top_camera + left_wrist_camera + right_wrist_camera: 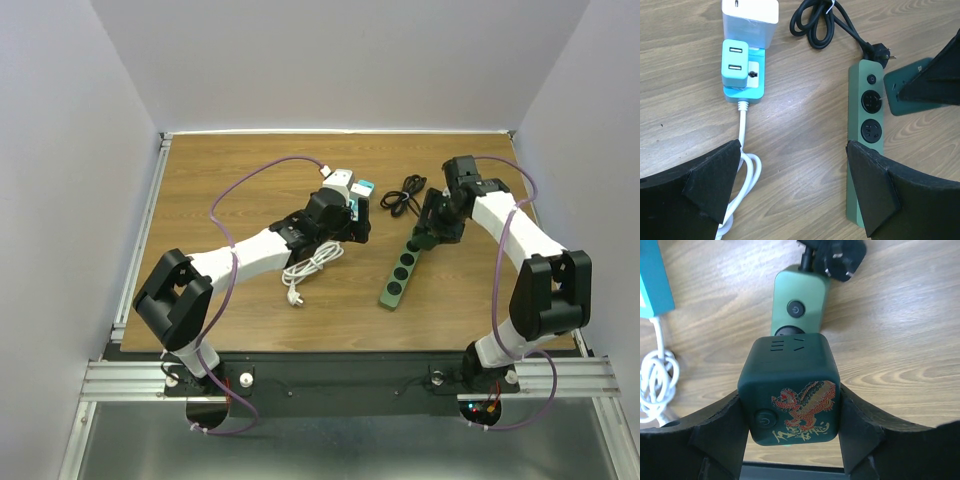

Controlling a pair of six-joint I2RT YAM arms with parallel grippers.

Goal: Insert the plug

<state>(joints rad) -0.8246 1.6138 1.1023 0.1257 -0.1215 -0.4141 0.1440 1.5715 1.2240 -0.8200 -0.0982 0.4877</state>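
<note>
Above the switch end of the green power strip (398,275), the right end effector (790,435) is clamped on the dark green cube plug (790,385); whether it is seated I cannot tell; the left end effector (792,185) gapes wide, empty; a teal adapter (742,70), white cord (743,127) and coiled black cable (817,25) lie nearby on the wooden worktop (805,100); pale walls (80,100) surround.

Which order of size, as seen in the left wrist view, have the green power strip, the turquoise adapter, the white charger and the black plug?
1. green power strip
2. turquoise adapter and white charger: they look alike, and the frame edge cuts the charger, so not ranked
3. black plug
</note>
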